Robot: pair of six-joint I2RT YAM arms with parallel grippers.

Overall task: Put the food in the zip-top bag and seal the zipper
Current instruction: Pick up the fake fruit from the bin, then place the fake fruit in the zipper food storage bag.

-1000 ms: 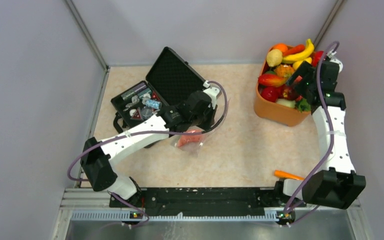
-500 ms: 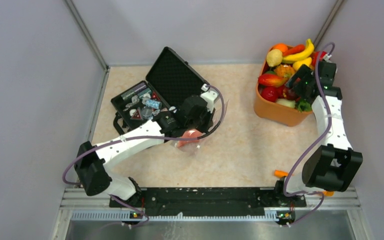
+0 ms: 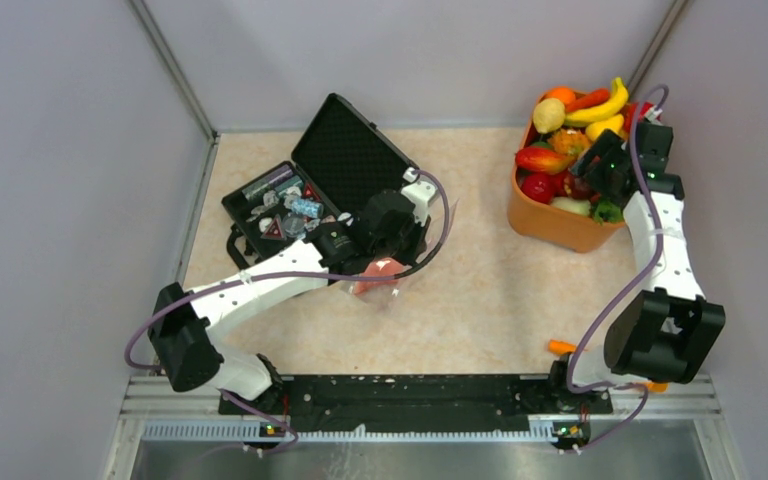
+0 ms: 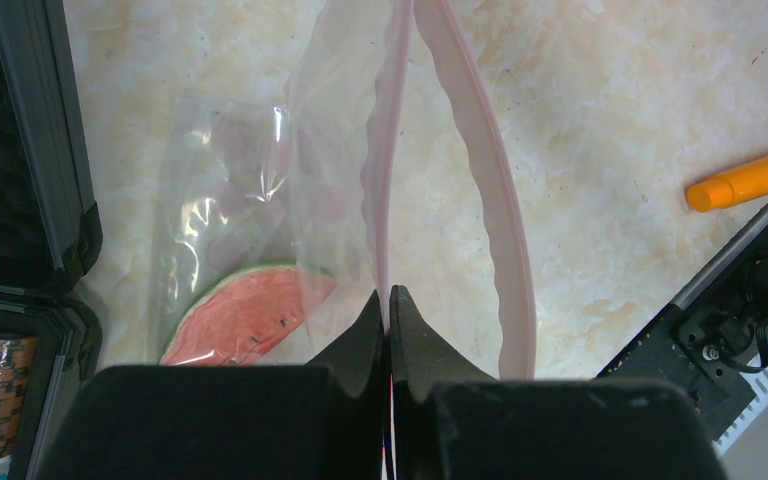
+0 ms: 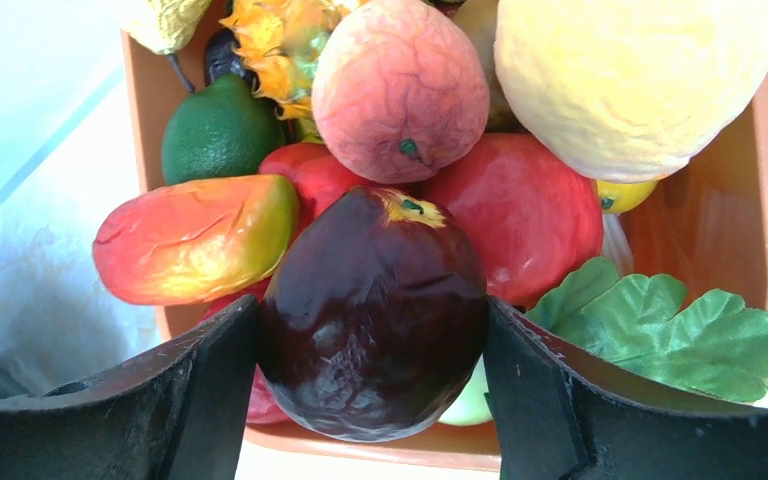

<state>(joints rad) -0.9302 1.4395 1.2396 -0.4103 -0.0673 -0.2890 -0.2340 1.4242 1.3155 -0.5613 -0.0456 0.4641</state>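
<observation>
The zip-top bag (image 3: 378, 277) lies mid-table with a watermelon slice (image 4: 245, 315) inside. Its mouth gapes: the pink zipper strips (image 4: 490, 200) curve apart. My left gripper (image 4: 389, 300) is shut on the near strip and also shows in the top view (image 3: 390, 240). The food is piled in an orange basket (image 3: 550, 225) at the back right. My right gripper (image 5: 372, 370) is inside the basket, and its fingers (image 5: 210, 390) press both sides of a dark purple fruit (image 5: 375, 310). It also shows in the top view (image 3: 590, 178).
An open black case (image 3: 290, 200) of small wrapped items lies left of the bag. An orange stick (image 3: 575, 349) lies by the right arm's base. Around the purple fruit are a peach (image 5: 400, 85), a mango (image 5: 195, 238), a red apple (image 5: 525, 210) and a green leaf (image 5: 680, 325).
The right arm's elbow swung back and its gripper settled into the basket. The left gripper stayed almost still with the bag edge. Little but the right gripper has moved in the last half second.
</observation>
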